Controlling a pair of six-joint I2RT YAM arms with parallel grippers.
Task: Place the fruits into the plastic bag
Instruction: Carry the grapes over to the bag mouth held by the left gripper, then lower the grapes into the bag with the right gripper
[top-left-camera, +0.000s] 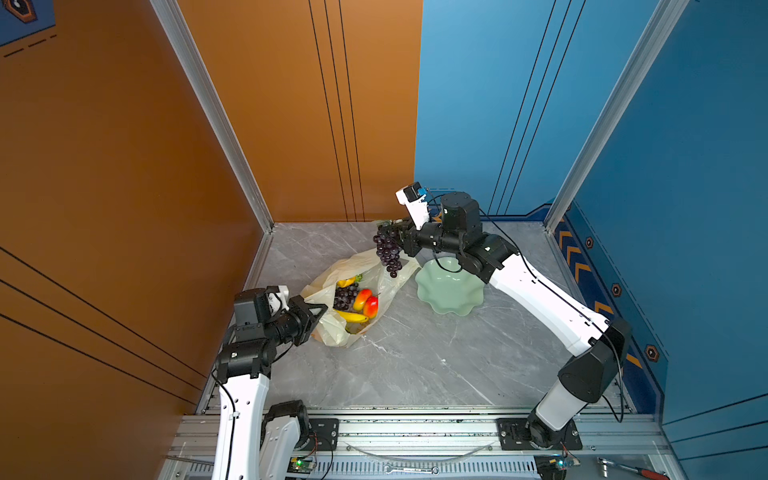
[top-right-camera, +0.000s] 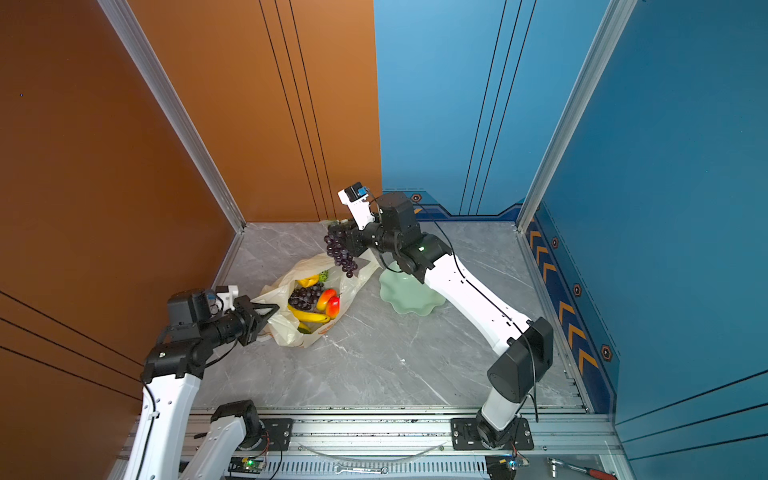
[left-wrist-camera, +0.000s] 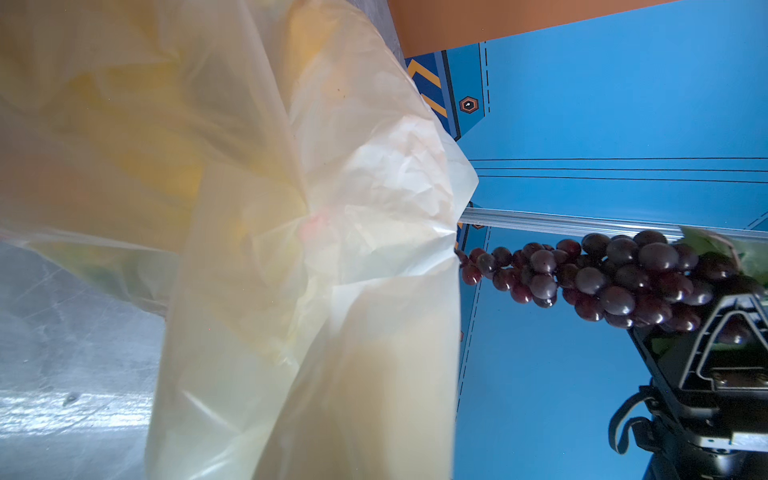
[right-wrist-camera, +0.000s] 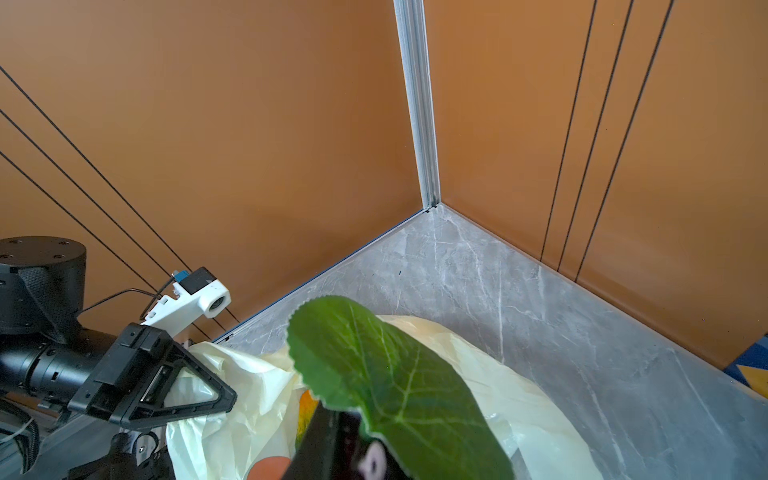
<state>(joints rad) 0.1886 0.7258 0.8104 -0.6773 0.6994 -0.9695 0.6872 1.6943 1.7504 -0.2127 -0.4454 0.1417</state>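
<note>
The cream plastic bag (top-left-camera: 328, 332) (top-right-camera: 286, 332) lies open on the grey table. Inside it lie a yellow banana bunch (top-left-camera: 353, 318), a dark grape cluster (top-left-camera: 345, 296) and red-yellow mango pieces (top-left-camera: 366, 301). My left gripper (top-left-camera: 320, 309) (top-right-camera: 270, 309) is shut on the bag's near-left edge; in the left wrist view the bag (left-wrist-camera: 291, 249) hides the jaws. My right gripper (top-left-camera: 399, 237) (top-right-camera: 353, 241) is shut on a second grape cluster (top-left-camera: 388, 251) (left-wrist-camera: 602, 274), hanging over the bag's far end. Its green leaf (right-wrist-camera: 386, 382) covers the jaws in the right wrist view.
A pale green wavy-edged dish (top-left-camera: 451, 305) (top-right-camera: 411, 305) stands right of the bag, partly under the right arm. Orange and blue walls close in the table's back and sides. A wrench (top-left-camera: 411, 469) and a red-handled ratchet (top-left-camera: 631, 469) lie on the front rail.
</note>
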